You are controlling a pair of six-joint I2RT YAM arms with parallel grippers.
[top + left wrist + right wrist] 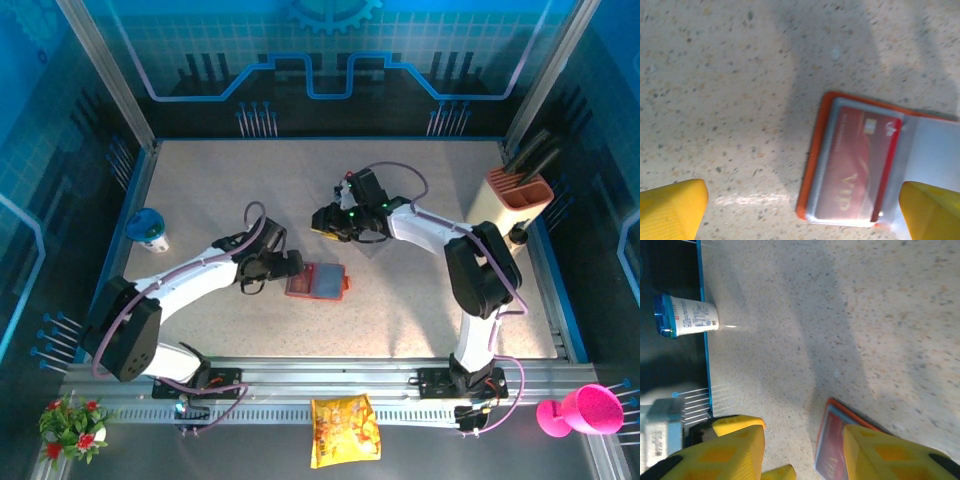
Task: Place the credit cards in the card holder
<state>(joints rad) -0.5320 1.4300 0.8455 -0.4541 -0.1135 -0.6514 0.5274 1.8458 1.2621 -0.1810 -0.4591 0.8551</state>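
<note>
— Where was the wallet (316, 281)?

— Open and flat on the bench (200, 190), just beside the left fingers (290, 264) and on the near side of the right fingers (328, 220). From above I could not tell whether the left fingers touched it.

— How did the left fingers stand?

— Wide apart, gripping nothing. In the left wrist view the wallet's orange edge lay between the two yellow tips, and the rest of it reached toward the right-side one.

— Any card?

— One red card (855, 170), marked VIP, sat inside a wallet pocket under a clear cover, next to the orange edge.

— And the right fingers?

— Also apart, with nothing held, above the bench. In the right wrist view a corner of the wallet showed in the gap between them. It was partly hidden behind the right-side finger, and a strip of red card showed there.

— Anything else about?

— A white cup (690, 315) with a blue lid was at the bench's edge. It was well apart from the right fingers, out beyond the left-side one.
</note>
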